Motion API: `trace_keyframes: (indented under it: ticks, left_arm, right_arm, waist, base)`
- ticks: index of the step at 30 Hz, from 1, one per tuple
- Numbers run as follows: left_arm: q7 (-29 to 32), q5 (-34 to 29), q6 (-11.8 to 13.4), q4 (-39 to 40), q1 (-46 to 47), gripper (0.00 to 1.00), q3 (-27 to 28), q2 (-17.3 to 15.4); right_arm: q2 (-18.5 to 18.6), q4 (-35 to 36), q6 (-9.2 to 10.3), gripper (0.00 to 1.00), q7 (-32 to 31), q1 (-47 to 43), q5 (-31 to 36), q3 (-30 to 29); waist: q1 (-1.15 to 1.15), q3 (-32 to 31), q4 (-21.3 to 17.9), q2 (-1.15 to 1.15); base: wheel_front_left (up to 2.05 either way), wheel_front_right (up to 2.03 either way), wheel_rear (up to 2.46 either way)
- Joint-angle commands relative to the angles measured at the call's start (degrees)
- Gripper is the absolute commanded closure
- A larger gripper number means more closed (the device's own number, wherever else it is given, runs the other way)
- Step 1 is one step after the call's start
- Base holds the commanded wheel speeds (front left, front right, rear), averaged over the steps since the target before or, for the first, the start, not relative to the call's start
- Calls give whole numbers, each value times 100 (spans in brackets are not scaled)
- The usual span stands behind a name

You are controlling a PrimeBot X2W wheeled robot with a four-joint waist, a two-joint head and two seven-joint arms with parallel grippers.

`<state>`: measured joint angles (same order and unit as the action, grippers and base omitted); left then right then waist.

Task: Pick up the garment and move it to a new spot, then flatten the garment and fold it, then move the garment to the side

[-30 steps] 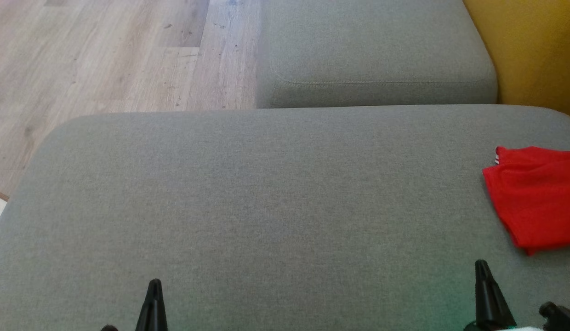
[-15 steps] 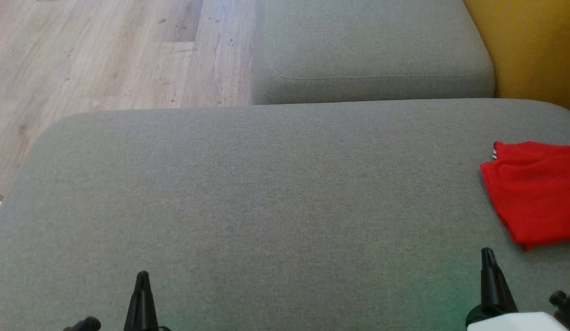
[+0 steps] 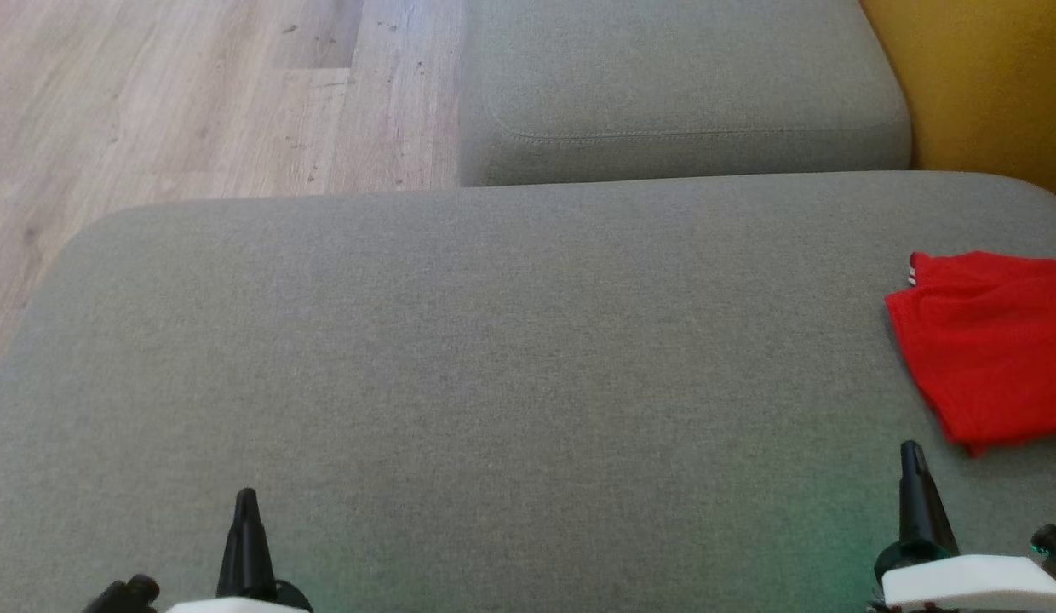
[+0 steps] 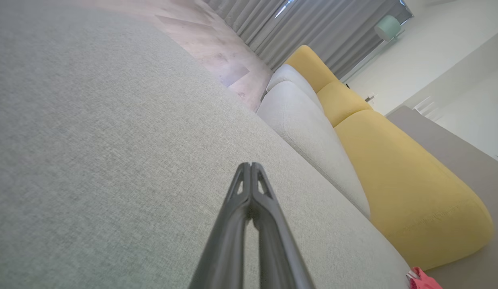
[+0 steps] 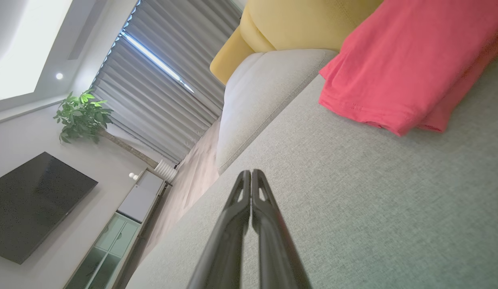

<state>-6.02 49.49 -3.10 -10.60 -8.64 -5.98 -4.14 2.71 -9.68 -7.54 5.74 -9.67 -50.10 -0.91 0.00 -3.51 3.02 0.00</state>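
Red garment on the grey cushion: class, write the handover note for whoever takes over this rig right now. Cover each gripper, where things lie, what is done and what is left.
Left gripper: shut, empty, over the grey cushion.
Right gripper: shut, empty, near the red garment but not touching it.
Garment: lies in layers at the cushion's right side, partly cut off by the head view's edge.
Done: it looks folded and set aside.
Left: probably nothing; check that the fold is neat.

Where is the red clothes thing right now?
In the head view the red garment lies on the big grey cushion at the far right edge, just beyond the right fingers and near the yellow cushion.
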Motion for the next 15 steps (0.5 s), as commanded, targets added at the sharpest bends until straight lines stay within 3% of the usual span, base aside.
trace_keyframes:
  ticks: [1, 15]
  left_arm:
    - [38, 162, -45, 148, 316, 100, 154, -63]
    - [261, 1150, -134, 39, 575, 100, 337, -67]
  right_arm:
    - [139, 145, 3, 100, -41, 300, -175, 15]
    - [152, 17, 3, 100, -264, 587, -1139, -59]
  waist:
    - [0, 7, -6, 0]
    - [0, 90, -73, 0]
  base:
    - [0, 0, 0]
    - [0, 0, 0]
